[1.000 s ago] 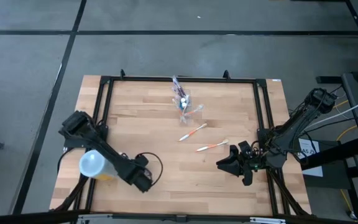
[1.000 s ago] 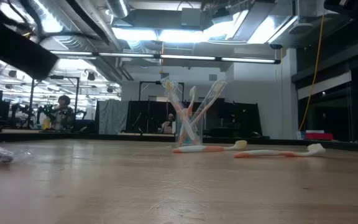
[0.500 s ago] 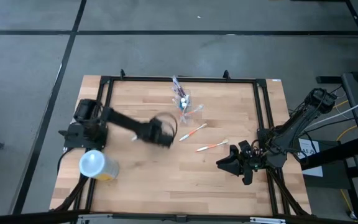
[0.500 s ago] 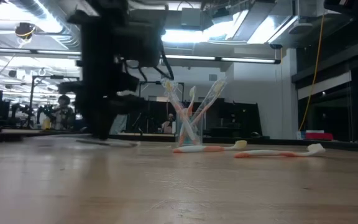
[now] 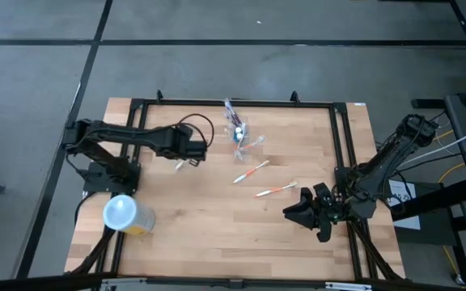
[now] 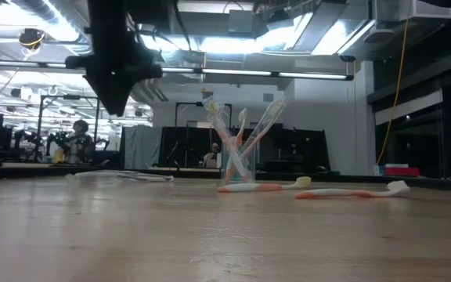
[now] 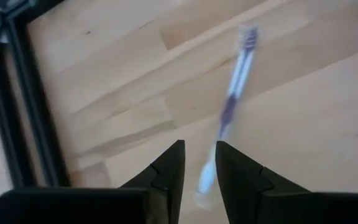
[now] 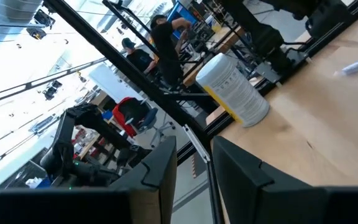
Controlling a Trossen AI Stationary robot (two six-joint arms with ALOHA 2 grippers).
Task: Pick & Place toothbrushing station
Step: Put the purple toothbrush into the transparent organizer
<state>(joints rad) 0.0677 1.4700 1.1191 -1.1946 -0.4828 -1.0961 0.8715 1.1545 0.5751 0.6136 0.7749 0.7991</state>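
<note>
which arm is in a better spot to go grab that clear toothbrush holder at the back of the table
Left, probably. The left gripper hangs beside the clear holder at the back of the table, over a loose toothbrush. The right gripper sits low by the table's front right, farther away.

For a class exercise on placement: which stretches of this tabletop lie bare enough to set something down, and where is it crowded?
Bare wood runs between the yellow tub and the right claw, along the near edge. The far right corner is also bare. It is crowded around the clear holder, the two loose toothbrushes, and the left claw over a clear toothbrush.
</note>
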